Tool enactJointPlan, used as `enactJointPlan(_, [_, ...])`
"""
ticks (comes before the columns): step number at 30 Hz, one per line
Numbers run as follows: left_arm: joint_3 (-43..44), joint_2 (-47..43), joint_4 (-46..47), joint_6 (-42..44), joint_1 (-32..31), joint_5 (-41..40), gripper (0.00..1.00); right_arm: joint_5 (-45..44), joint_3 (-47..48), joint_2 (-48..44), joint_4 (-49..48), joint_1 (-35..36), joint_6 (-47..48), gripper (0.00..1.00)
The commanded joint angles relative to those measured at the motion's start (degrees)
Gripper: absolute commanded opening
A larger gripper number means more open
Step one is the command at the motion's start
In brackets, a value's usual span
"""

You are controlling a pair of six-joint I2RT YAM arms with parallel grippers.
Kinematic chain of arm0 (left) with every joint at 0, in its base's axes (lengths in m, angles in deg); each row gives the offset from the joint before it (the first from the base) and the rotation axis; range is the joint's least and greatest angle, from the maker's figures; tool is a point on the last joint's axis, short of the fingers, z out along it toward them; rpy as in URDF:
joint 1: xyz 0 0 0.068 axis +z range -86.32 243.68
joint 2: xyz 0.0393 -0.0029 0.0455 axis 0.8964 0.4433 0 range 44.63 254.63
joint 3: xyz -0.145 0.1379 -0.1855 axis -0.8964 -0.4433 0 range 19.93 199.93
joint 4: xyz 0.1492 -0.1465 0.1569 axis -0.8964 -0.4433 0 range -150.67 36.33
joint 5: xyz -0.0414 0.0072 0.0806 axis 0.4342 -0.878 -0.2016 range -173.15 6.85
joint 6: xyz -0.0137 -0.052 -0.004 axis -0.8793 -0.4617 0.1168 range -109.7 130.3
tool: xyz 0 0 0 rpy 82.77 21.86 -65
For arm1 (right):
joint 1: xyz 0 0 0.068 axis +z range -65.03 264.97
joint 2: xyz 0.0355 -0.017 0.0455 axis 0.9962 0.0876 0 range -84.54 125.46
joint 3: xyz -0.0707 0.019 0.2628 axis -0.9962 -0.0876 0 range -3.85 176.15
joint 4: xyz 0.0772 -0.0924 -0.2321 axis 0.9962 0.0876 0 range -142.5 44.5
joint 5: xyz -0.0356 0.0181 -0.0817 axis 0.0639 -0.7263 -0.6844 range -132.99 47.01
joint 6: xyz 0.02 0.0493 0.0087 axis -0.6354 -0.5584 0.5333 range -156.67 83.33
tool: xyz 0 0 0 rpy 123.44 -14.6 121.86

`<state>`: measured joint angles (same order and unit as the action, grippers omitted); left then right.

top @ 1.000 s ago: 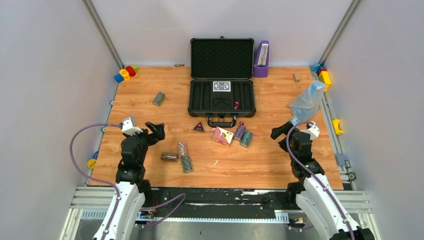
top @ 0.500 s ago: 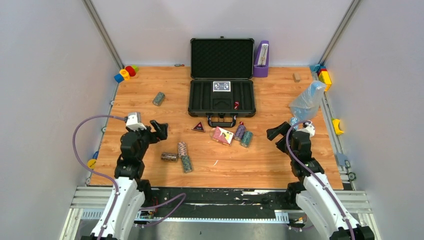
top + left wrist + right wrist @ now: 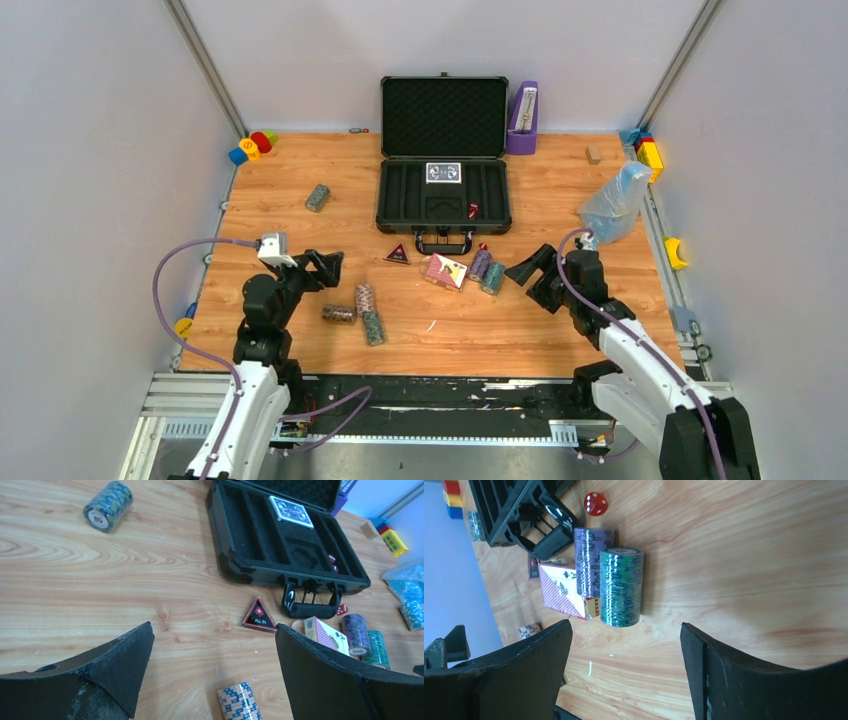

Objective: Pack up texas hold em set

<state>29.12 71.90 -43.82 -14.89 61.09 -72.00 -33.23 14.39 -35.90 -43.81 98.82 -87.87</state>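
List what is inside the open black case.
The case holds one card deck in its rear middle slot and red dice toward the front right. The other long slots show only foam. Whatever lies beneath the deck is covered.

card deck (image 3: 443,172) in case (image 3: 405,200); triangle (image 3: 397,254) just before it.

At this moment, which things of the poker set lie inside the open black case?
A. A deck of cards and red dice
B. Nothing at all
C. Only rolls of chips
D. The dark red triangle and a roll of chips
A: inside the case lie a card deck at the back and red dice at the front right, while the triangle and the chip rolls lie outside on the table.
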Motion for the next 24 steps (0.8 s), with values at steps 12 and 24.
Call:
enactJointPlan(12, [0.61, 6.03, 8.75, 0.07, 0.26, 6.45, 1.00, -14.67, 13.64, 21.57, 3.89, 14.37, -3.58, 0.68])
enactJointPlan(24, [0.48, 3.91, 6.27, -0.12, 0.22, 5.72, 1.00, -19.36, 20.79, 34.53, 7.55, 15.86, 0.32, 0.53])
